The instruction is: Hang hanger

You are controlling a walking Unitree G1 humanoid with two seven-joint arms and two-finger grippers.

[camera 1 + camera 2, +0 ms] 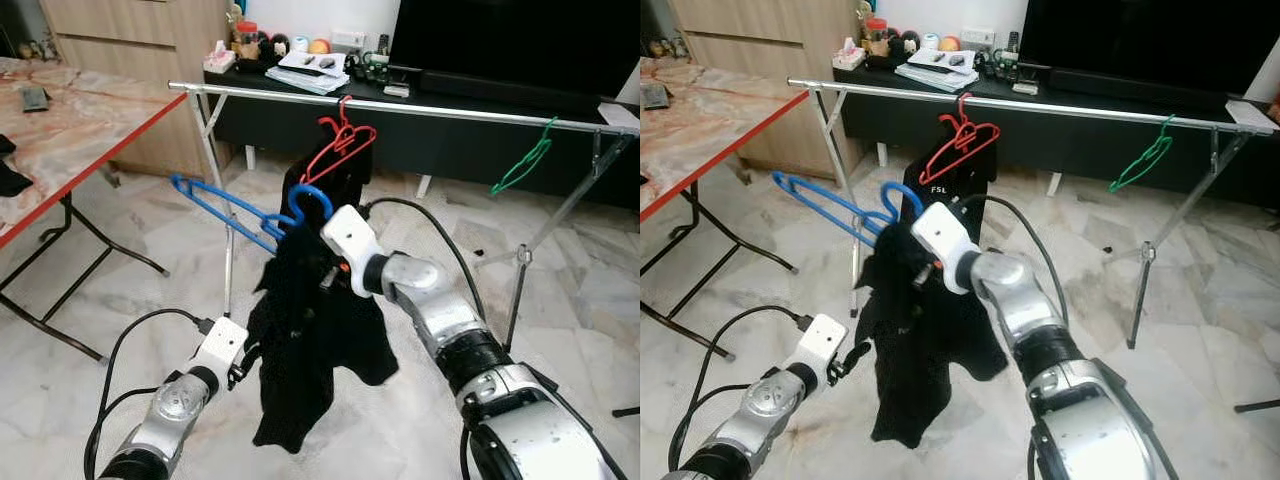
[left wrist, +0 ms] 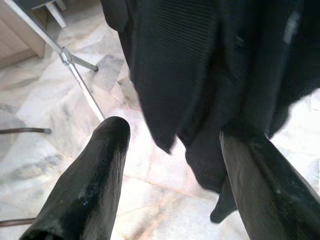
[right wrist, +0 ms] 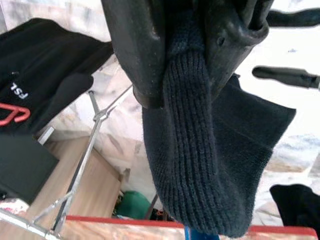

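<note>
right tool point(image 1: 318, 262) clamped on the soft, limp black garment point(image 1: 310, 370) bunched at the neck of the stiff, light blue hanger point(image 1: 240, 212), whose hook rises just above it, below the rail point(image 1: 420, 107); left tool point(image 2: 170, 150) wide open beside the hem.

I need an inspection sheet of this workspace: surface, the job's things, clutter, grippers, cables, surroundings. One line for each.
Surface: marble floor, no spills seen.
Job's things: blue hanger carrying a black garment, held below the metal rail; not yet hung.
Clutter: red hanger with a dark garment and green hanger on the rail.
Grippers: right gripper shut on the black garment near the hanger's hook; left gripper open at the garment's lower edge.
Cables: black cables loop along both arms.
Surroundings: folding table, TV bench, wooden cabinet.
</note>
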